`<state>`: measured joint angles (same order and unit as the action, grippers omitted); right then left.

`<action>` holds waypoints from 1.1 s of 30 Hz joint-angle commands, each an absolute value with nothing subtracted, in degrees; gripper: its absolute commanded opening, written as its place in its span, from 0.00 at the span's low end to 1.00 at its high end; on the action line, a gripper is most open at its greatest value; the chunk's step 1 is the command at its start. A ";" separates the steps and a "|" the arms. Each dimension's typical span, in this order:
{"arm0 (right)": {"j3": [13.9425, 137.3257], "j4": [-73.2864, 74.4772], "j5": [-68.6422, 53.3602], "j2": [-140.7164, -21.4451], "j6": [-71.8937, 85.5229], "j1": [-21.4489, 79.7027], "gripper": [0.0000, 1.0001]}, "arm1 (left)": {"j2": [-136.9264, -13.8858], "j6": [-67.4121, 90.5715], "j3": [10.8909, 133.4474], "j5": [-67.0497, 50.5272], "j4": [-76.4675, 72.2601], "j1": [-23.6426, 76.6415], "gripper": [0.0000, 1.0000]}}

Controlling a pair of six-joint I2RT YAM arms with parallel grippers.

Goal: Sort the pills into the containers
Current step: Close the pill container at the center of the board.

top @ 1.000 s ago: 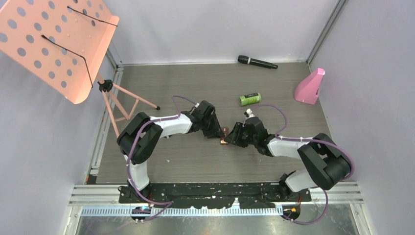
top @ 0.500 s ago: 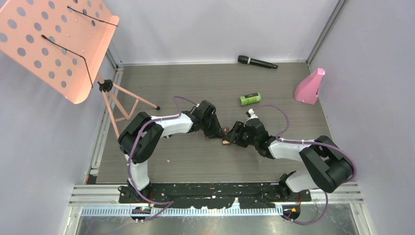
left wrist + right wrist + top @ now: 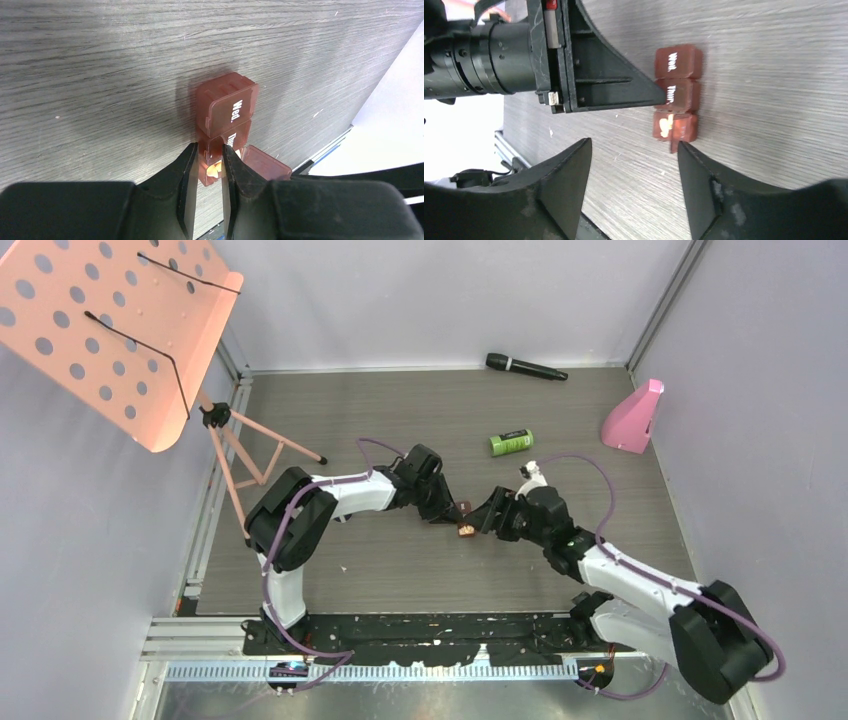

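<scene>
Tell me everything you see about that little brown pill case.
The small reddish-brown translucent plastic pill case lies flat on the grey wood-grain table: three joined compartments. Two shut lids read Wed. and Thur.; the end one is flipped open, pale pills inside. The left gripper pinches the middle compartment between its fingers.

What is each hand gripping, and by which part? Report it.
The left hand pinches the brown pill case across its middle compartment, one finger on each side. The right hand is open and holds nothing.
</scene>
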<state>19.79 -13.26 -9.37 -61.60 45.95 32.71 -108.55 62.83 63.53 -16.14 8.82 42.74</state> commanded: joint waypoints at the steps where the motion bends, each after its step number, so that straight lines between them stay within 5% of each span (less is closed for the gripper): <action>1: 23.06 0.25 -7.57 -55.82 45.64 27.93 0.64 | -112.94 60.61 61.19 -12.41 18.52 42.77 0.22; 6: 27.17 11.40 -4.09 -56.12 42.18 23.05 0.42 | -113.43 60.04 61.33 -13.00 18.38 42.63 0.22; 10: 28.97 12.36 -5.16 -60.17 41.09 22.82 0.37 | -113.82 60.00 61.62 -13.50 18.11 42.63 0.22; 21: 29.81 -2.30 -20.51 -69.83 40.28 23.15 0.44 | -114.23 60.52 61.72 -14.66 17.48 42.63 0.20; 33: 32.33 -0.90 -19.19 -77.02 36.02 26.15 0.50 | -114.41 61.40 61.70 -15.19 16.89 42.46 0.17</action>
